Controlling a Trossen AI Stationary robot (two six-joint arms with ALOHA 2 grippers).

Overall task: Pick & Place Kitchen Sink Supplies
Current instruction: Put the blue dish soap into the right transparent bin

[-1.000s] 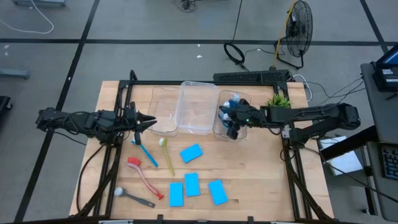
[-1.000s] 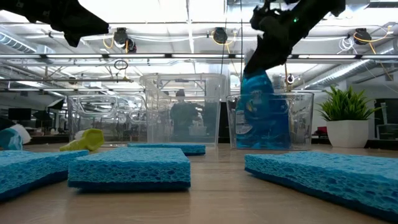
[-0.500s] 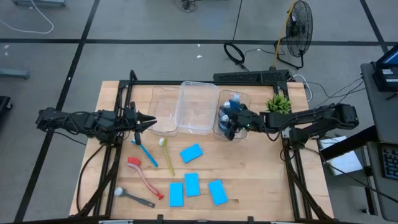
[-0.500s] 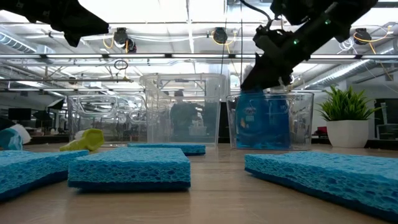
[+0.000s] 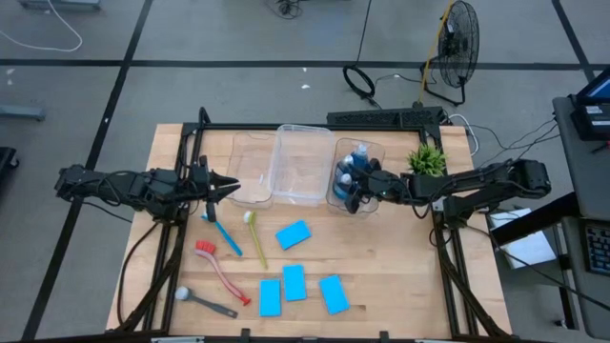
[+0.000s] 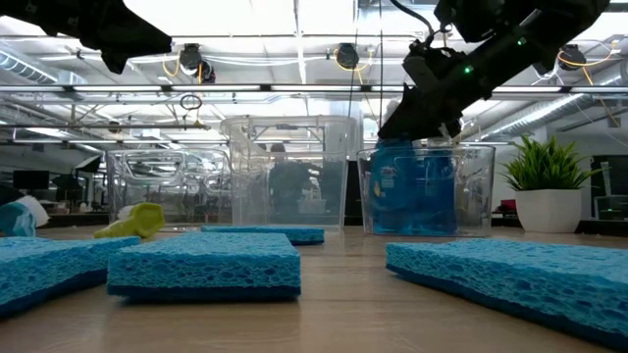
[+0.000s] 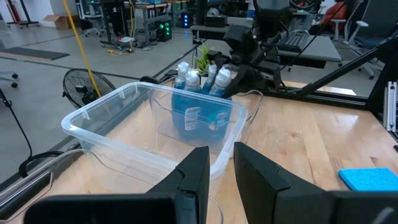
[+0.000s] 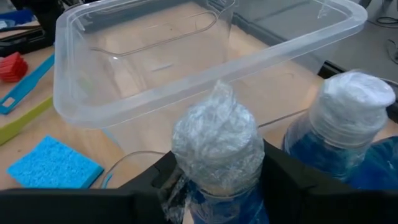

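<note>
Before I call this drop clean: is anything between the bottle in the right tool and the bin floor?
Nothing visible. The right tool holds the bottle already inside the bin, beside the other bottles. The bin floor under it isn't visible.

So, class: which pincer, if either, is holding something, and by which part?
The right pincer grips a blue-liquid bottle just below its wrapped pale cap, inside the clear bin. The left pincer holds nothing.
</note>
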